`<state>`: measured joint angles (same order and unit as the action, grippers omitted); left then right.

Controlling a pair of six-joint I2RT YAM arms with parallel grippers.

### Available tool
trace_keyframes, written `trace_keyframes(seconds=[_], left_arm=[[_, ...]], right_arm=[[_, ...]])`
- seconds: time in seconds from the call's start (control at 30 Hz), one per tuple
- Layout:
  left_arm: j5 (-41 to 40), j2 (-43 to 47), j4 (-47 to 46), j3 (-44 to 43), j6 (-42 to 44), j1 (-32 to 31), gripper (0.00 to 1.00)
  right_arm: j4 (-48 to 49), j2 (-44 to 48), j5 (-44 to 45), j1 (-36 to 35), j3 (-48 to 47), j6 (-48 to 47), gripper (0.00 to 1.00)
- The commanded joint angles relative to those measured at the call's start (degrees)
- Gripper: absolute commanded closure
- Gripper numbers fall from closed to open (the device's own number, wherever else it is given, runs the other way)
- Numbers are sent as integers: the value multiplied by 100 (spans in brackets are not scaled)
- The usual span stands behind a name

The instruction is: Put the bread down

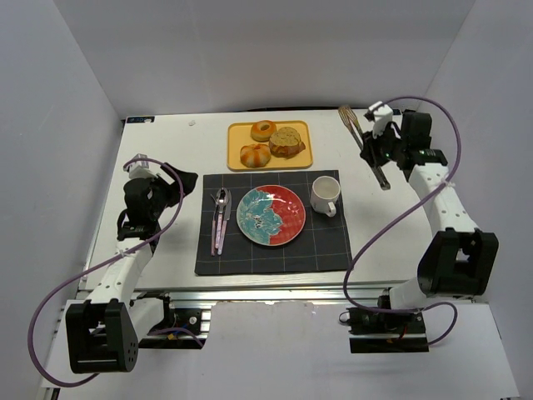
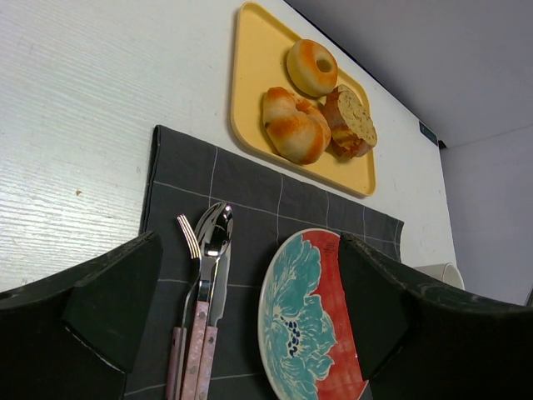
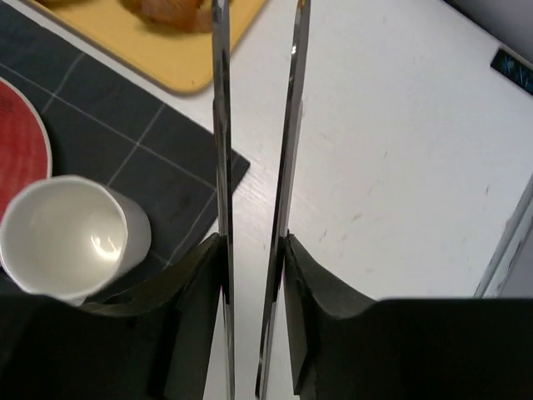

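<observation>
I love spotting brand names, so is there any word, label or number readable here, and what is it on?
Nothing here can be read.
Teal-marked sticker on the white table: too blurred to read.
Corner sticker at the table's far left: too small to read.
Plate, cup, tray: no writing visible.
</observation>
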<state>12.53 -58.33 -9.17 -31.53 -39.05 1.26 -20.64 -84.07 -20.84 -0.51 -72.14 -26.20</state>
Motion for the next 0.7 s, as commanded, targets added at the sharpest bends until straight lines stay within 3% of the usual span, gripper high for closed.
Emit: trace_keyframes(seconds=[0.0,0.13,0.67], left_arm=[[65,76,-94,-117,-33,-38,5],[30,111,-41,-143,-24,-38,5],[-111,199,47,-125,-59,-38,5]], right_arm=[[-71,-406,-386,-317,-581,-219,60],[-133,-829,-324,-782,-1292,-447,53],[-414,-1972,202,-2031,-2489,-1826,50]])
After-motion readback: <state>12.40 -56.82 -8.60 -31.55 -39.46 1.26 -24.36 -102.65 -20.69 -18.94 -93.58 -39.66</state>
